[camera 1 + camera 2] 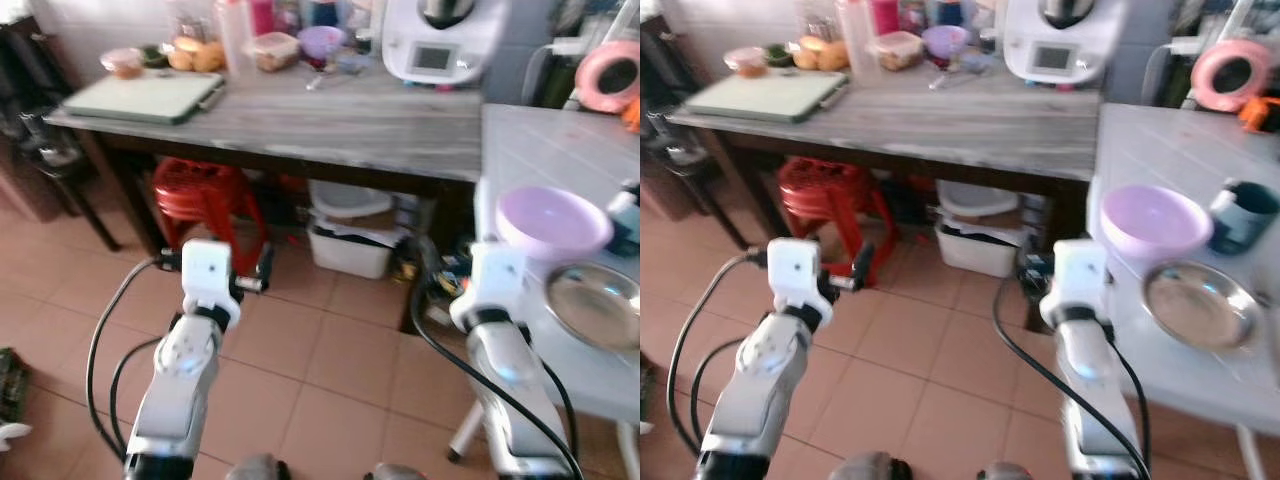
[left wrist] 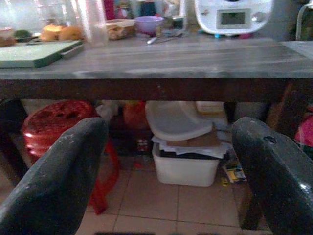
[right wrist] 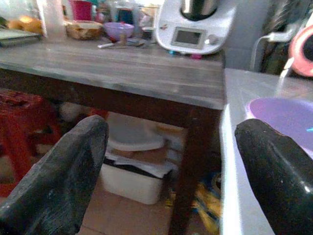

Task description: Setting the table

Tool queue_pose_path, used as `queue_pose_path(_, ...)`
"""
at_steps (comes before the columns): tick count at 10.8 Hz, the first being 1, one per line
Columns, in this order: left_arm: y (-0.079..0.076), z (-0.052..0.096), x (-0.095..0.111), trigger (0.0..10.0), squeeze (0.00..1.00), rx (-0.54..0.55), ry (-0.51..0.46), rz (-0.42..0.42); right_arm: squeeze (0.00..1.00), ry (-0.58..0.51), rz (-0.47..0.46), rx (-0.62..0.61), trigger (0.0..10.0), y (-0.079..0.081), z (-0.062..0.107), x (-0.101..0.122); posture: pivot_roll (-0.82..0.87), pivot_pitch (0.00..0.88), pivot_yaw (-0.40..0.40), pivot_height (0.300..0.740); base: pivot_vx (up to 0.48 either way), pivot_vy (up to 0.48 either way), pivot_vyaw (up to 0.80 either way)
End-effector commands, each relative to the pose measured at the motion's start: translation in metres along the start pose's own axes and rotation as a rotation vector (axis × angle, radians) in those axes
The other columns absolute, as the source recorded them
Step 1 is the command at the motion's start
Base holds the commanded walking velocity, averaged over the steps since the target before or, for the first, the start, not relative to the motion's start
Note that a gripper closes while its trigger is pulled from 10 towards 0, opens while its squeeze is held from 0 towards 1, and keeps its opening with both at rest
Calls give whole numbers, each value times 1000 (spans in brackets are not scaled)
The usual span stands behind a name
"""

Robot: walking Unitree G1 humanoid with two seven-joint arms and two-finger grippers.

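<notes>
Soft, even light filled the room, and both head views were slightly blurred throughout. The space under the counter (image 1: 300, 125) lay in deep shadow, while the white appliance (image 1: 440, 40) looked washed out. In the wrist views the near black fingers (image 2: 54, 181) were out of focus.

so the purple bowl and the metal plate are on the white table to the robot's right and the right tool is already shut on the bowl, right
Not quite. The purple bowl and the metal plate do sit on the white table to the robot's right, but the right tool is open and holds nothing. The right wrist view shows its two black fingers spread wide, with the bowl beyond them and untouched.
</notes>
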State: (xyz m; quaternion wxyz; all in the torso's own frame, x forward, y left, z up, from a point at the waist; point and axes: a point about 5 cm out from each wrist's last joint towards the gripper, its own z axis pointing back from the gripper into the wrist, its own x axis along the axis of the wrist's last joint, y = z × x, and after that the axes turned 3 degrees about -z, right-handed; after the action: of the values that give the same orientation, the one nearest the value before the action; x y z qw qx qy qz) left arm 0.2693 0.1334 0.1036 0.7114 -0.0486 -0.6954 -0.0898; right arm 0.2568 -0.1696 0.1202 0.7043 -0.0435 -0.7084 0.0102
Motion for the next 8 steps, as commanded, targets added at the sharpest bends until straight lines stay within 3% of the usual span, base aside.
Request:
queue_pose_path(1, 2, -3, 0, 10000, 0, 2, 4, -13, 0, 7, 50, -45, 10000, -4, -3, -1, -29, 0, 51, 740, 0, 0, 0)
queue_pose_path(4, 3, -2, 4, 10000, 0, -6, -8, -22, 0, 16, 20, -42, 10000, -5, 4, -4, -42, 0, 74, 740, 0, 0, 0)
queue_pose_path(7, 16, 7, 7, 10000, 0, 51, 7, -25, 0, 3, -48, -48, 10000, -10, 20, -4, -40, 0, 90, 740, 0, 0, 0)
queue_pose_path(8, 16, 11, 6, 10000, 0, 48, 12, -26, 0, 26, -59, -69, 10000, -16, 27, -6, -46, 0, 80, 740, 0, 0, -800)
